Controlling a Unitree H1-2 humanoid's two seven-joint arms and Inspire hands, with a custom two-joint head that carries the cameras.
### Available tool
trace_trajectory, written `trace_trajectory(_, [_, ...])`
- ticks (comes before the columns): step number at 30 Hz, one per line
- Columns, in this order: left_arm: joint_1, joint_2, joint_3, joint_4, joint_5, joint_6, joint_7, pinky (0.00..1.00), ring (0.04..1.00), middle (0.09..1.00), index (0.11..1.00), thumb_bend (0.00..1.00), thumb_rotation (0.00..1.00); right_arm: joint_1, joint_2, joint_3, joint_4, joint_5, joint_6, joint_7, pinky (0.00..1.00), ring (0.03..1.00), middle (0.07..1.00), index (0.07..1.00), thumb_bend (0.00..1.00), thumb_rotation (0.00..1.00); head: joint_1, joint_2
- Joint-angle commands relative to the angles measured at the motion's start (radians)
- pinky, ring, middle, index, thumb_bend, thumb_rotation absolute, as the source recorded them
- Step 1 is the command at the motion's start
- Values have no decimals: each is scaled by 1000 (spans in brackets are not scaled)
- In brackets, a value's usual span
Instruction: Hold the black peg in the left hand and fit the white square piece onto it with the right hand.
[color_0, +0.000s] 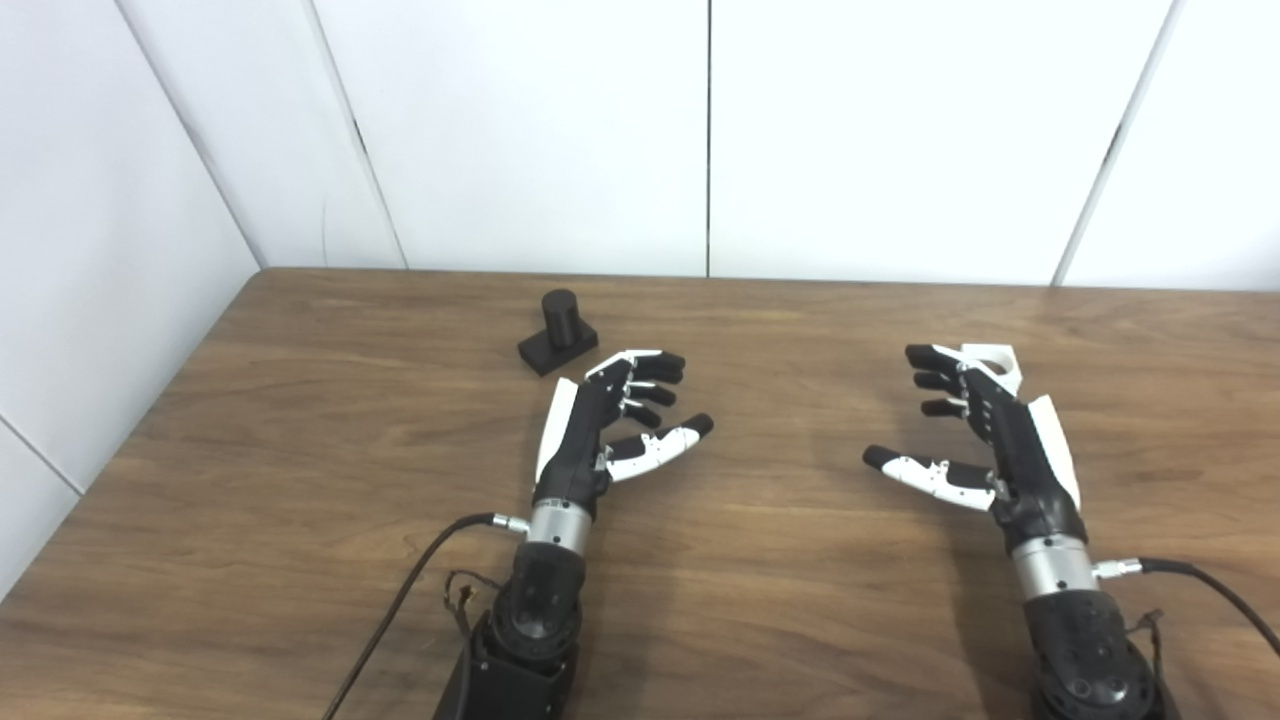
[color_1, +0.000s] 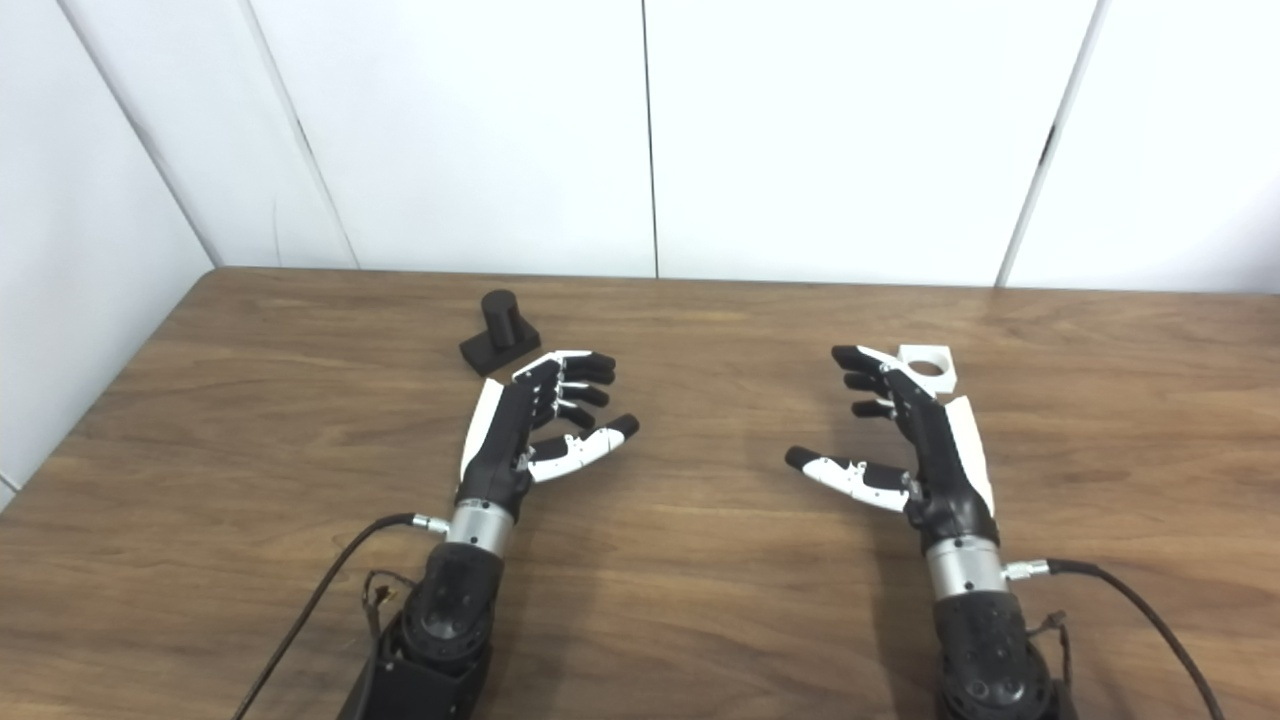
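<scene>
The black peg (color_0: 558, 333), a short cylinder on a square base, stands upright on the wooden table (color_0: 300, 450) just beyond and left of my left hand (color_0: 610, 425). That hand is open, palm facing right, holding nothing. The white square piece (color_1: 927, 367) with a round hole lies flat on the table right behind the fingertips of my right hand (color_1: 905, 440). This hand is also open, palm facing left, fingers spread, and partly hides the piece in the left eye view.
White wall panels (color_0: 700, 130) rise behind the table's far edge and along its left side. Black cables (color_0: 400, 600) trail from both wrists toward the near edge. Bare wood lies between the two hands.
</scene>
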Motion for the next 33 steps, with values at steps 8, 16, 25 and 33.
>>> trace_trajectory(8, [-34, 3, -5, 3, 10, -35, 17, 503, 612, 672, 636, 642, 144, -36, -6, -8, -15, 3, -47, -10, 669, 769, 789, 758, 685, 67, 2, -4])
trace_trajectory(16, [-43, 31, -4, -48, 58, -3, 25, 500, 616, 689, 649, 643, 124, -40, -9, -11, -10, 11, -50, -6, 666, 772, 789, 755, 686, 70, 3, -4])
trace_trajectory(25, [-72, 88, 1, -102, 131, 69, 14, 537, 654, 704, 662, 702, 148, -51, -10, -14, -3, 13, -47, -8, 658, 762, 783, 746, 691, 75, 4, -7])
trace_trajectory(33, [-95, 148, -8, -126, 217, 118, 23, 583, 690, 717, 677, 689, 178, -56, -14, -16, -3, 9, -43, -8, 660, 758, 779, 748, 690, 74, 5, -8])
